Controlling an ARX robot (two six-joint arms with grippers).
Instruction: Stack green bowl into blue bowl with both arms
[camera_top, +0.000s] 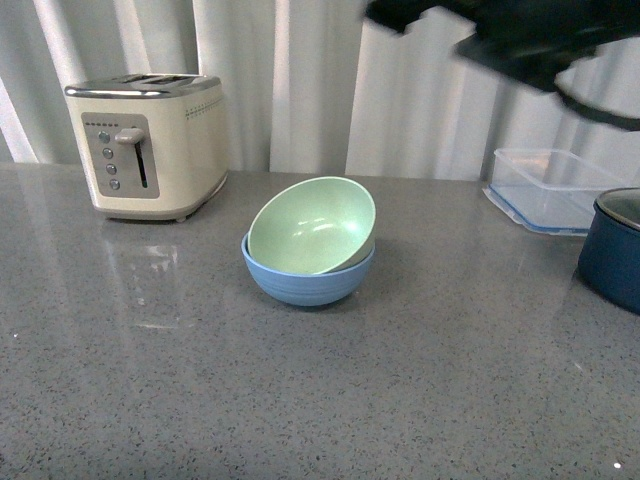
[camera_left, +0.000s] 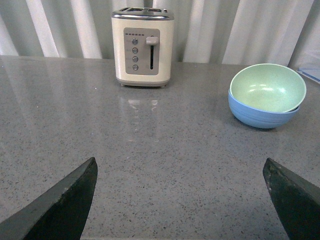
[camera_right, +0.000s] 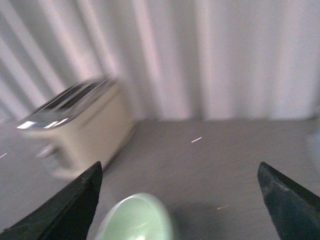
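Observation:
The green bowl (camera_top: 314, 224) sits tilted inside the blue bowl (camera_top: 306, 281) at the middle of the grey counter. Both also show in the left wrist view, the green bowl (camera_left: 267, 88) in the blue bowl (camera_left: 260, 115), far ahead of my open, empty left gripper (camera_left: 181, 197). My right arm (camera_top: 520, 40) is raised at the top right of the front view. The right wrist view is blurred; my right gripper (camera_right: 180, 200) is open and empty, high above the green bowl (camera_right: 136, 220).
A cream toaster (camera_top: 150, 142) stands at the back left. A clear plastic container (camera_top: 555, 188) and a dark navy pot (camera_top: 615, 248) are at the right edge. White curtains hang behind the counter (camera_top: 300, 400).

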